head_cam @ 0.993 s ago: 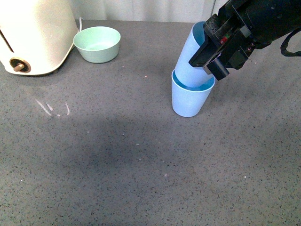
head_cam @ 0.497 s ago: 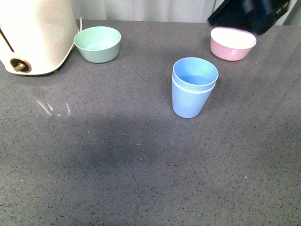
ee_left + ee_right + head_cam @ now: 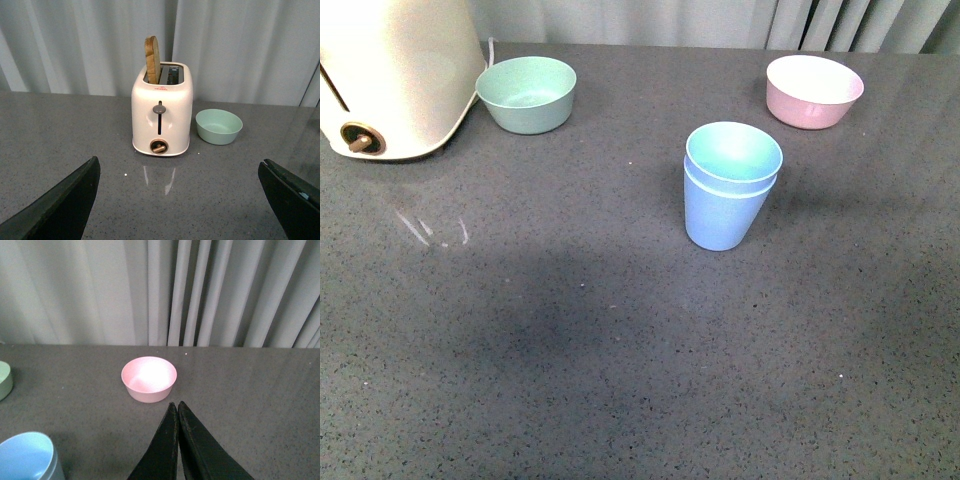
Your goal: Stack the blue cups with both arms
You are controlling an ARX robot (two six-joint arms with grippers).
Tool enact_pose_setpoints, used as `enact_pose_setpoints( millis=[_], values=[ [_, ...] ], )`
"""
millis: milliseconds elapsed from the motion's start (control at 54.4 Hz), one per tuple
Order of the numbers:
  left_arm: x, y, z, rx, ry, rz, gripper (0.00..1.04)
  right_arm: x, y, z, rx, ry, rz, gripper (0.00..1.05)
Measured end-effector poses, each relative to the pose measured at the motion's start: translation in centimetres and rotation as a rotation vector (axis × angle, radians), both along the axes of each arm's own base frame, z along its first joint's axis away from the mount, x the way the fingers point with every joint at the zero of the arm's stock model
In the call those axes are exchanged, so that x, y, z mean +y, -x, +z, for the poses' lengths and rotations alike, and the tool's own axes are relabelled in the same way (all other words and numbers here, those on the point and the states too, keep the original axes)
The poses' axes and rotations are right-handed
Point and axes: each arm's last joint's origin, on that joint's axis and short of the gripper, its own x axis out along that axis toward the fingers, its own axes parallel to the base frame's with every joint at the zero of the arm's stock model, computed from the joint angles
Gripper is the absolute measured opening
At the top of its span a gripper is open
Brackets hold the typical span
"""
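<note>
Right gripper (image 3: 176,412) with fingers pressed together, empty, above grey table (image 3: 570,350), left gripper (image 3: 180,200) jaws spread wide, two light-blue plastic cups (image 3: 730,190) nested upright, no legible writing.

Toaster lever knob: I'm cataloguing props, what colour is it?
Grey lever knob on the cream toaster, clearest in left wrist view.

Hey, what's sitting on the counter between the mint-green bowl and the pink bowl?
Nothing: in the front view only bare grey countertop runs between the mint-green bowl and the pink bowl. The stacked light-blue plastic cups stand nearer the camera.
</note>
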Motion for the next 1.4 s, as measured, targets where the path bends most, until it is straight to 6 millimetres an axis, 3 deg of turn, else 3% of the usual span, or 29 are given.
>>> enact_pose_setpoints(
  millis=[276, 625, 901, 1398],
  values=[
    [0.0, 0.0, 0.0, 0.0, 0.0, 0.0, 0.96, -1.5, 3.5, -1.5, -0.002, -0.004, -0.003, 0.02],
    [0.0, 0.0, 0.0, 0.0, 0.0, 0.0, 0.96, -3.1, 6.4, -2.6, 0.001, -0.006, -0.007, 0.02],
    [0.0, 0.0, 0.0, 0.0, 0.0, 0.0, 0.96, -3.1, 7.9, -3.6, -0.008, -0.006, 0.001, 0.02],
    [0.0, 0.0, 0.0, 0.0, 0.0, 0.0, 0.96, -3.1, 9.9, -2.9, -0.033, -0.006, 0.0, 0.02]
  ],
)
